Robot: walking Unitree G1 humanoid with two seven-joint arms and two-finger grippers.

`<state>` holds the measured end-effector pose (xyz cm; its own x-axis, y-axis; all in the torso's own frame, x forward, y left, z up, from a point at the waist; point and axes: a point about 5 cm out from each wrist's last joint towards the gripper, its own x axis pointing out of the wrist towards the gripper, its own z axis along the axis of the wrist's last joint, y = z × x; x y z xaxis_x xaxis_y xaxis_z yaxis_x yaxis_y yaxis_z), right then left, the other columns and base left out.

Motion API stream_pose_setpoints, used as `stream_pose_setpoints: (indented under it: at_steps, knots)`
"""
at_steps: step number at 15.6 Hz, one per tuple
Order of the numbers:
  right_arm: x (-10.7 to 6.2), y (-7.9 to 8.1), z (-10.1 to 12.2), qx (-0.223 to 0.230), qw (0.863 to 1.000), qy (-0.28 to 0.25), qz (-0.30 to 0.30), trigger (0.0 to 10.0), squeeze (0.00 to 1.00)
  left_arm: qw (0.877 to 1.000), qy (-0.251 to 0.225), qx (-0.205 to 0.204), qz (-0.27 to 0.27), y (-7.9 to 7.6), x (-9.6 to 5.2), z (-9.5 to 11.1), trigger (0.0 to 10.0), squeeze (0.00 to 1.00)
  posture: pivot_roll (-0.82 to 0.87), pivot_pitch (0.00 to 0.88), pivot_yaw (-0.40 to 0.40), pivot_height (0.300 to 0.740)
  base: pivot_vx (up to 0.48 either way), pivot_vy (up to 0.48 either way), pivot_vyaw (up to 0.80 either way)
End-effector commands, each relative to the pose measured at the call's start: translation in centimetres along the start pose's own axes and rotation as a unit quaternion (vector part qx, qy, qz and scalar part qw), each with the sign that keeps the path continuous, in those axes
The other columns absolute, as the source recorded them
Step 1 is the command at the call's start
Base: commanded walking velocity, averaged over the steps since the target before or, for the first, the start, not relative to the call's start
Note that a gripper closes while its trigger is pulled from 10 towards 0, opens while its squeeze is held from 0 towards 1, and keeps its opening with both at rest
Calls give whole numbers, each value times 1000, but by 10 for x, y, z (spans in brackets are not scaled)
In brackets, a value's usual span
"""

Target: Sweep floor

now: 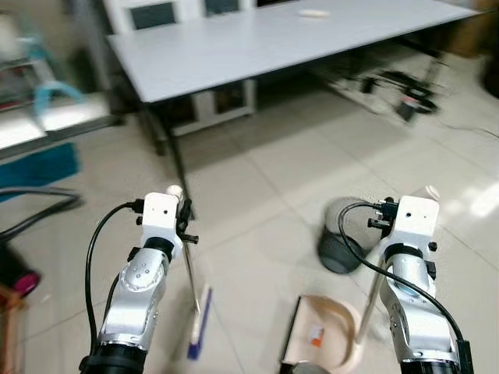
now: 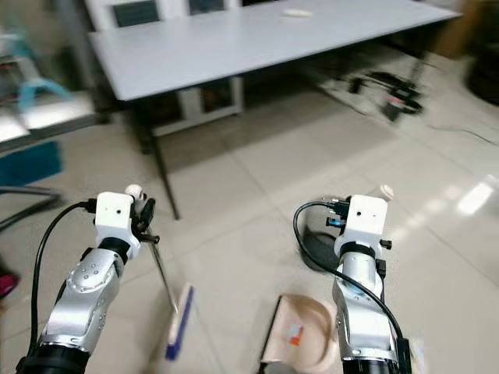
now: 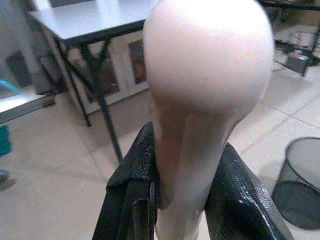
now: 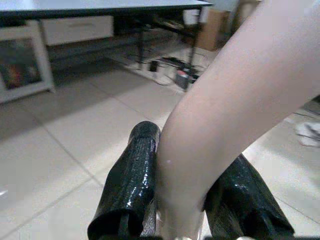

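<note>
Down low and closest, the dustpan (image 1: pixel 323 331) sat on the tiled floor (image 1: pixel 265 179) in front of the robot, a pale pan with a small orange scrap (image 1: pixel 315 336) lying inside it. Its long handle (image 4: pixel 235 105) rose up to the right claw (image 4: pixel 187 200), and the two black fingers (image 4: pixel 131 185) were shut tight on that pale, bent handle. Just to the left of the dustpan, the broom head (image 1: pixel 199 322), blue and white, rested on the floor. The thin broom stick (image 1: pixel 189 269) went up from it to the left claw (image 3: pixel 182 200), which was closed around the broom's rounded, cream-coloured top (image 3: pixel 207 75), with one black finger pressed on each side. Both silver arms were held up in front of the robot, the left arm on the left and the right arm on the right, each with a black cable looping off it. A little farther off, beyond the dustpan, a black mesh bin (image 1: pixel 343 234) lay near the right arm. Farther still stood a big grey desk (image 1: pixel 234 47) on dark legs, with a small white thing (image 1: pixel 313 12) on top, too blurry to name. Under the far end of the desk lay a tangle of dark cables and gear (image 1: pixel 390 86). White cabinets (image 1: pixel 156 15) stood behind the desk, against the back.
</note>
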<state>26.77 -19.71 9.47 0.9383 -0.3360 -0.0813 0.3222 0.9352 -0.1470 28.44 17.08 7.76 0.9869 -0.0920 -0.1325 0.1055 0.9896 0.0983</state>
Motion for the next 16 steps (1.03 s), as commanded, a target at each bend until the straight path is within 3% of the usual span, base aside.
stream_pose_setpoints:
  at_steps: [1,16]
  knots:
    - [0,-1,10,5,1000,-17,-9,10000,0,1000,-17,11,7,5,1,8,10000,0,-17,10,60,740,0,0,-781]
    - [-2,-11,11,7,999,-6,-35,10000,0,998,-55,34,2,3,3,17,10000,0,-36,17,67,740,0,0,-781]
